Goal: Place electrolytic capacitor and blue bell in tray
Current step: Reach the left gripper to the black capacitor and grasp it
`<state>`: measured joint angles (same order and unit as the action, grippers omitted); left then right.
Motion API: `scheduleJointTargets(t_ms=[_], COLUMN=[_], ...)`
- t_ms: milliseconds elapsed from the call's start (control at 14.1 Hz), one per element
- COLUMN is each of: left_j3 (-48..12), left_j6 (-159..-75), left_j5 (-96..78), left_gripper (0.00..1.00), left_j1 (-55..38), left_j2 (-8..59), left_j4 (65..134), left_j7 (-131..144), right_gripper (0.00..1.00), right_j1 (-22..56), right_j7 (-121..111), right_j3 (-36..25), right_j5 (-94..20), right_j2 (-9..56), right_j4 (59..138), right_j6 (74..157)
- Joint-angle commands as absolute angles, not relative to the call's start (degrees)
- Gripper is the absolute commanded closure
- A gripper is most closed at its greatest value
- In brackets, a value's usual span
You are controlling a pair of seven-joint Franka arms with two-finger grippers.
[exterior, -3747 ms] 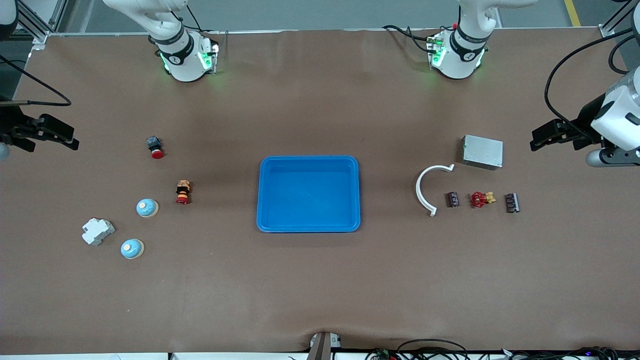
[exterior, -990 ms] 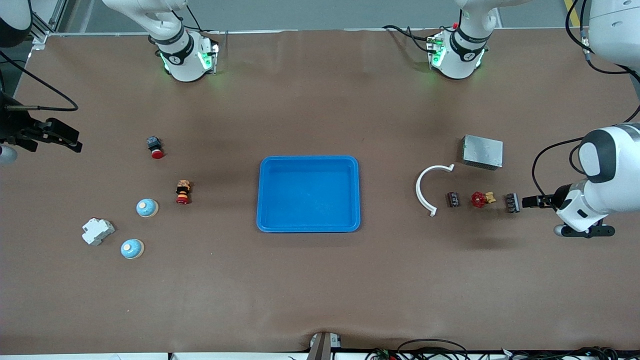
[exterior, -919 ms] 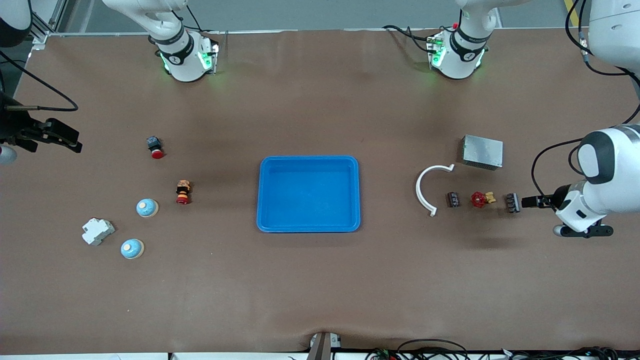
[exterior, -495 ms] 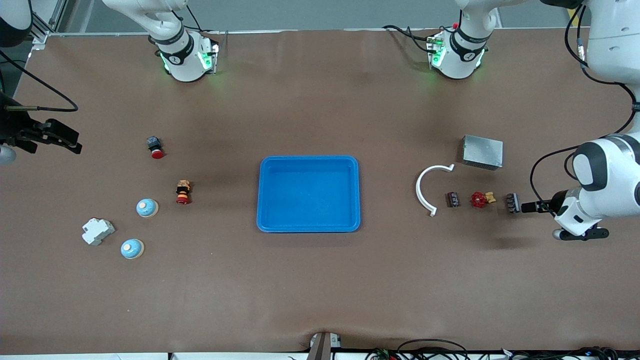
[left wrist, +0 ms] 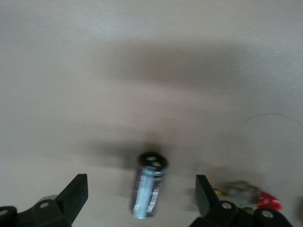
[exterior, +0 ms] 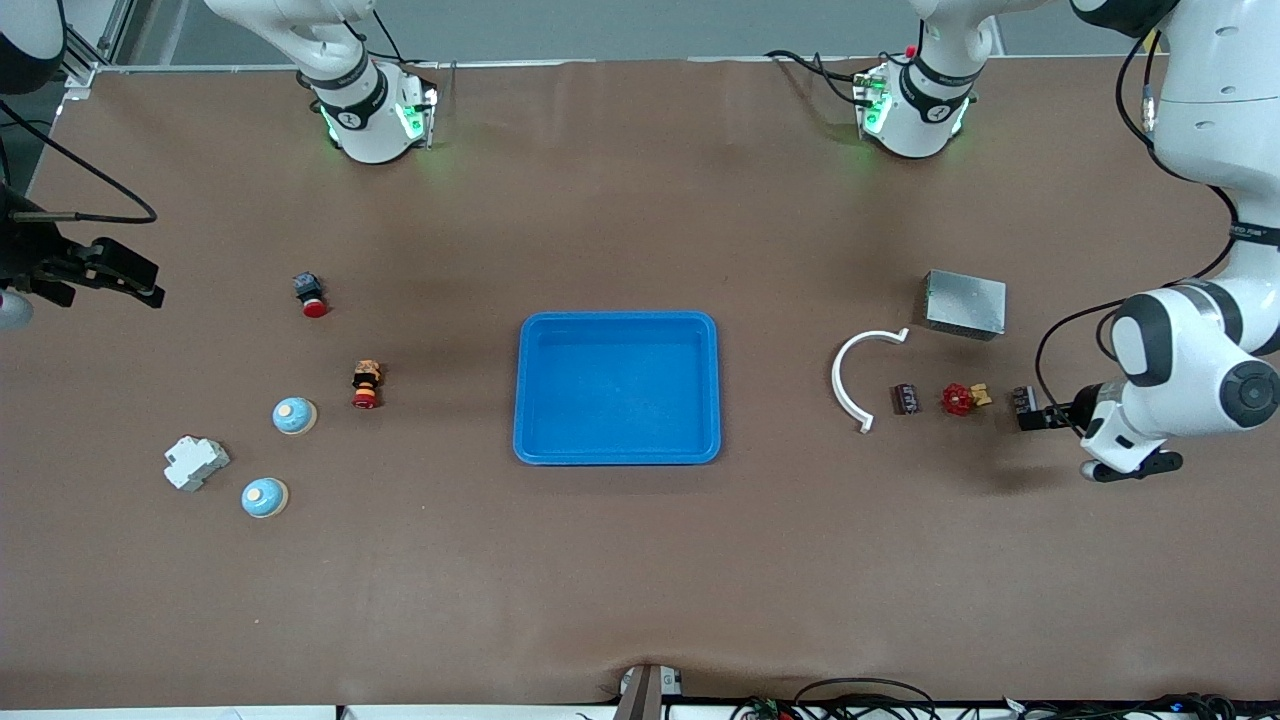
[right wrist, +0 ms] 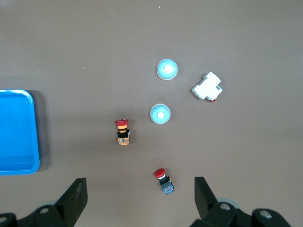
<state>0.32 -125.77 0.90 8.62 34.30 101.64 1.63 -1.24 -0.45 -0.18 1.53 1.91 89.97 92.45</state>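
Note:
The bright blue tray (exterior: pixel 617 455) sits mid-table, with nothing in it. Two blue bells (exterior: pixel 294 415) (exterior: pixel 264 497) rest toward the right arm's end, also seen as bells (right wrist: pixel 160 114) (right wrist: pixel 166 69) in the right wrist view. An electrolytic capacitor (exterior: pixel 1020 398), a dark cylinder with silver print, lies toward the left arm's end. My left gripper (exterior: pixel 1032 419) is low over it and open. The capacitor (left wrist: pixel 149 187) lies between the fingers (left wrist: pixel 75 194) with gaps on both sides. My right gripper (exterior: pixel 125 278) waits open, high over the right arm's end.
Beside the capacitor lie a red valve knob (exterior: pixel 958 399), a second dark cylinder (exterior: pixel 906 398), a white curved piece (exterior: pixel 848 385) and a grey metal box (exterior: pixel 964 304). Near the bells are a white breaker (exterior: pixel 196 462) and two red push buttons (exterior: pixel 311 293) (exterior: pixel 366 385).
My left arm has swung in from the table's end and come down, bringing its open gripper round the capacitor. The right arm has barely moved.

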Motion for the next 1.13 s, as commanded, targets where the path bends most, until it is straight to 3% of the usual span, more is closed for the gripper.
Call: scheduleJointTargets(t_ms=[0, 707, 778, 919, 1061], left_j3=[0.2, 0.3, 0.4, 0.4, 0.4], left_j6=[-128.4, -130.7, -130.7, -130.7, -130.7], left_j5=[1.8, 2.1, 2.1, 2.1, 2.6], left_gripper=[0.00, 0.00, 0.04, 0.36, 0.63], left_j1=[8.3, 8.8, 8.8, 8.9, 9.1], left_j2=[32.2, 33.0, 33.0, 33.0, 33.1], left_j4=[105.6, 107.8, 107.8, 107.7, 107.6], left_j7=[3.0, 2.1, 2.1, 2.0, 2.0], right_gripper=[0.00, 0.00, 0.00, 0.00, 0.00], right_j1=[-1.2, -1.4, -1.4, -1.4, -1.4], right_j7=[0.2, 0.4, 0.5, 0.5, 0.5], right_j3=[-0.4, -0.6, -0.6, -0.6, -0.6], right_j5=[1.2, 0.5, -0.8, -1.1, -1.1], right_j2=[0.8, 0.9, 0.8, 0.9, 0.8], right_j4=[90.8, 91.7, 92.1, 93.1, 94.8], right_j6=[93.1, 93.0, 93.2, 94.2, 95.4])
